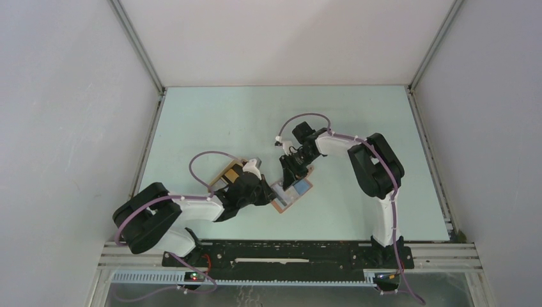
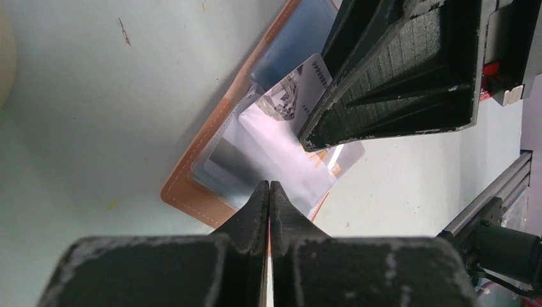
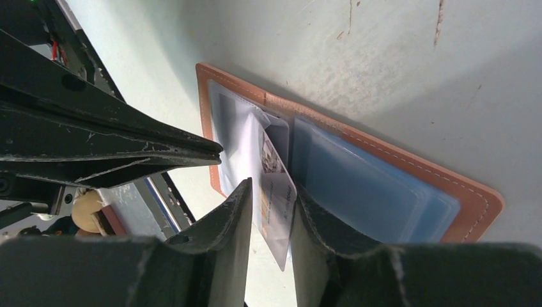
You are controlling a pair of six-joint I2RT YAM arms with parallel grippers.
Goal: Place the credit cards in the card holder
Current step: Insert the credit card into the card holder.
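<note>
Open and flat on the pale green table [image 1: 358, 128], right in the middle between both arms: the card holder [image 1: 293, 192], brown leather rim outside, grey-blue sleeves facing up. Over to the right gripper [image 3: 273, 185]: jaws parted, set wider than the white card [image 3: 278, 204] standing between them, a sliver of gap showing on one side. Far end of that card tucked into the sleeve beside the fold, near end sticking out at a tilt. Now the left gripper [image 2: 269, 185]: pinched fully closed, finger against finger, tips down at the near edge of the holder's clear sleeve. Can't tell whether pressing on it or hanging just above. Both grippers crowded over the holder, tips near each other, not touching.
</note>
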